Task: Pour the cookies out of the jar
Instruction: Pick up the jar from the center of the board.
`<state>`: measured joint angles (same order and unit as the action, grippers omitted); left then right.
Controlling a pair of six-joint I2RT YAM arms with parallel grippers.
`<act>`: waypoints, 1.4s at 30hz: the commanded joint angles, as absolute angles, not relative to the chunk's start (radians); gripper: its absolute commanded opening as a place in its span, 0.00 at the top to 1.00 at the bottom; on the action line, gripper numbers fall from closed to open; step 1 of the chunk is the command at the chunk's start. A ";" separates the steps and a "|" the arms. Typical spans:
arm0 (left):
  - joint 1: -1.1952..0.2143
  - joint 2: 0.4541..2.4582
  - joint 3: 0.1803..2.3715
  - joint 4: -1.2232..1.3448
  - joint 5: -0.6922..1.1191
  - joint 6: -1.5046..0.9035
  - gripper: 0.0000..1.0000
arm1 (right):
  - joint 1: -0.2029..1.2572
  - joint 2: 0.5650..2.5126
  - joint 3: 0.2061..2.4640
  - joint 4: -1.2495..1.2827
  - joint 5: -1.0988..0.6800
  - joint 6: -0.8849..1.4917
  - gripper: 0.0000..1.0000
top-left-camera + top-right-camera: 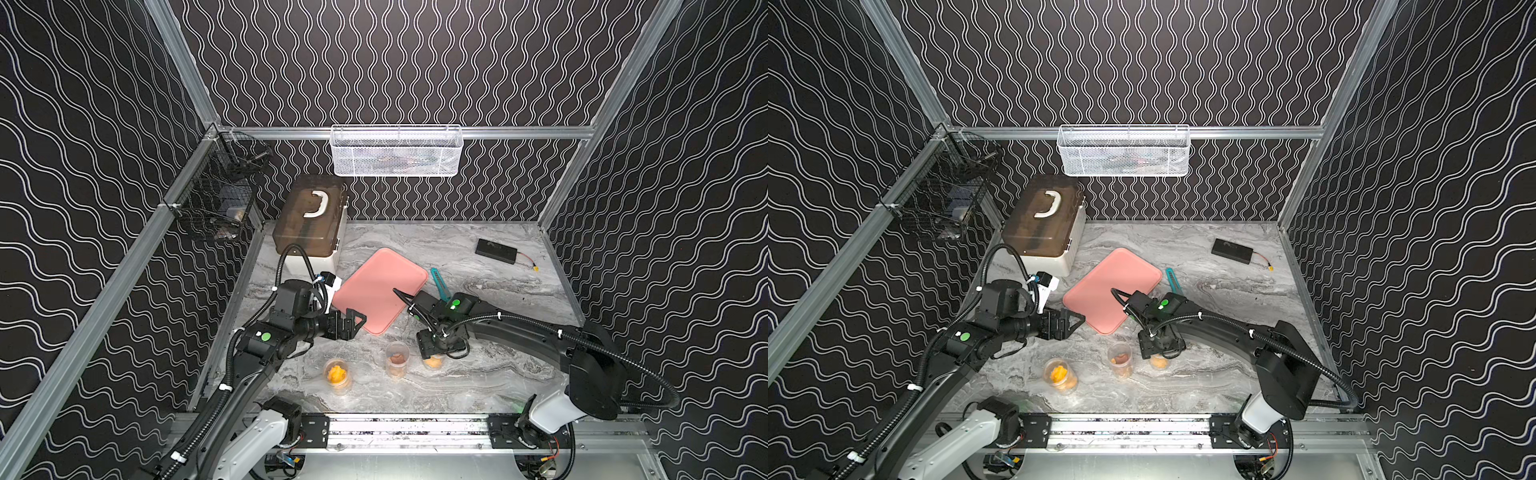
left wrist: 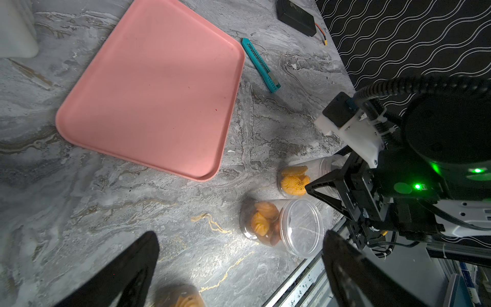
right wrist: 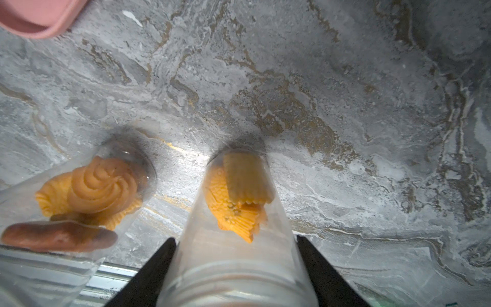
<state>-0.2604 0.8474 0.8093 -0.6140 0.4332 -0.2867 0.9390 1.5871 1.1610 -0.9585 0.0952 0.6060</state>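
Just behind lies the pink tray [image 1: 374, 286], and another jar [image 1: 397, 359] crowds close beside. The left gripper [image 1: 356, 322] hangs spread wide. The right gripper [image 3: 235, 239] straddles the jar [image 3: 233, 268], upright on the table [image 1: 478, 374]. Pinching or not, I can't tell. Ribbed orange-yellow cookies [image 3: 239, 191] sit at its bottom.

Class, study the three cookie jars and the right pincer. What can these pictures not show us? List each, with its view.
Right wrist view: whether the right pincer presses the right jar; fingers flank its walls, contact unclear.
Both top views: that jar's mouth, hidden under the pincer's body.
Left wrist view: the left jar, cut off by the frame edge.
All views: the cookies' number; they overlap inside the jars.
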 commanded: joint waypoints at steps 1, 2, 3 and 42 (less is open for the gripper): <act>-0.262 0.844 0.806 -0.587 0.431 -0.282 0.01 | 0.940 1.591 1.163 -0.965 0.107 0.616 0.31; -0.263 0.844 0.806 -0.586 0.430 -0.282 0.01 | 0.940 1.591 1.163 -0.965 0.109 0.617 0.31; -0.263 0.845 0.805 -0.588 0.428 -0.282 0.01 | 0.940 1.590 1.164 -0.963 0.108 0.615 0.32; -0.267 0.862 0.828 -0.606 0.422 -0.282 0.01 | 0.906 1.497 1.182 -0.973 0.130 0.600 0.41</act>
<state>-0.2668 0.8513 0.8120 -0.6147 0.4213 -0.2867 0.9157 1.5124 1.1790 -0.9630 0.1356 0.6052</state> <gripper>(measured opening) 0.991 0.651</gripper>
